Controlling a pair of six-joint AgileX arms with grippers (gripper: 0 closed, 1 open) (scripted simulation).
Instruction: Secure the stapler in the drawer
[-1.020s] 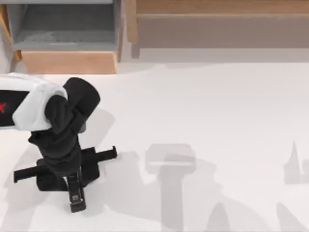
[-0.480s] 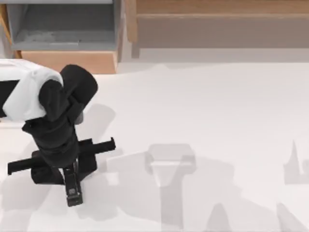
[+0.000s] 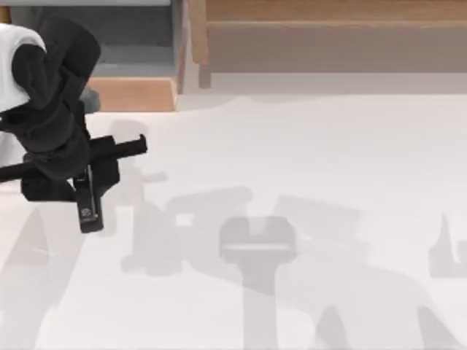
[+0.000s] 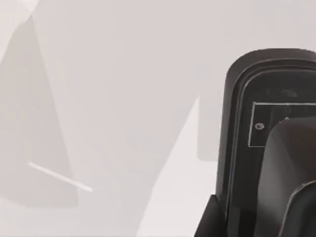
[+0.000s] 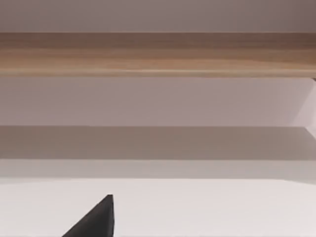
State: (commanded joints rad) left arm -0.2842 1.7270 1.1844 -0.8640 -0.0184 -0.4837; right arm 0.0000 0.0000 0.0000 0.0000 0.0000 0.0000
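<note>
**Left arm carrying stapler, just short of the drawer**

Left gripper (image 3: 86, 191) fingers are closed on the stapler (image 3: 87, 200), clamped on its far end. The stapler hangs below the gripper body and points toward the near edge of the bench, pale label mark near its free end. Its shadow lies off to the right on the bench (image 3: 306, 160), apart from it, so it reads as lifted clear of the surface.

In the left wrist view the stapler (image 4: 269, 143) sits right at the camera: dark rounded end, thin rectangular outline with a small round mark inside it, pale bench (image 4: 123, 74) behind.

Above the fingers the black crossbar of the gripper runs roughly left-right, then the dark wrist, then the white arm link going off the left edge of the top view.

The drawer (image 3: 135, 65) is at the back left, pulled open, grey interior showing, light wooden front panel facing the bench. The arm's wrist overlaps the drawer's left part; the stapler itself is in front of the front panel, not over the interior.

A longer wooden shelf unit (image 3: 328, 29) sits just right of the drawer along the back edge.

Right gripper (image 5: 94, 219): a dark tip shows in the right wrist view, facing the shelf unit (image 5: 158, 54). Cannot tell its state.
</note>
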